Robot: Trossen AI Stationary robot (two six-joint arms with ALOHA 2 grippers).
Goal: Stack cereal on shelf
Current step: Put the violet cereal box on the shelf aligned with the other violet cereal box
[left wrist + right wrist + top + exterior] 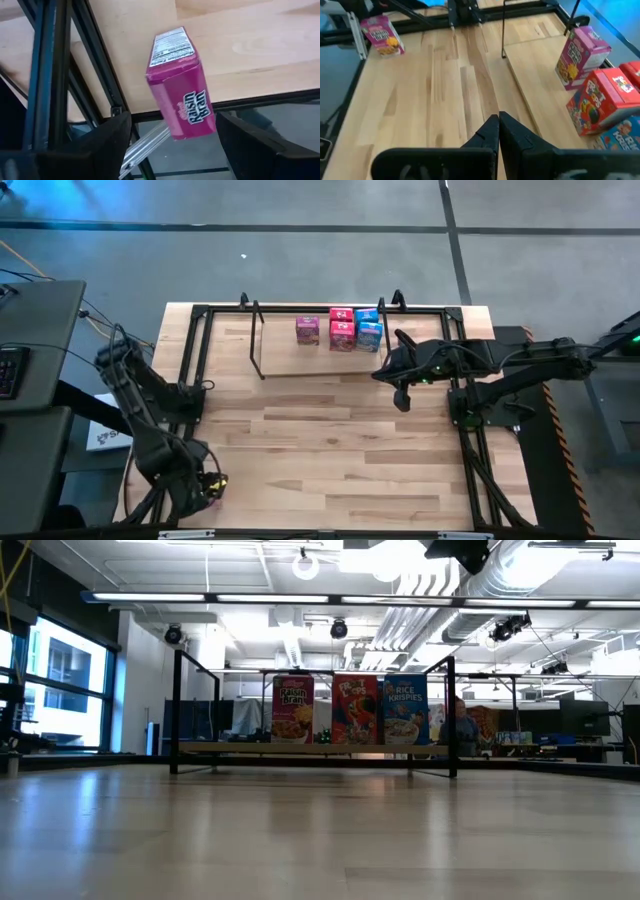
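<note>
Raisin Bran box [293,708]: magenta-purple, white lettering, yellow-brown cereal picture.
Red cereal box [355,710]: red, multicoloured cartoon artwork.
Rice Krispies box [404,709]: blue, white lettering.
Second Raisin Bran box [182,82]: magenta, white lettering, white nutrition panel on side.
Shelf [262,358]: black wire frame, light wood board.
Table [330,445]: pale wood planks, black rails.
Both hands: matt black, left hand [172,145], right hand [498,131].

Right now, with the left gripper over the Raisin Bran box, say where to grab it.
Take the Raisin Bran box by its upper half, coming down from above: it stands upright near the table edge, so a sideways approach could push it off. The left gripper's open fingers flank it; close them across its thin dimension. The right gripper waits by the shelf.
</note>
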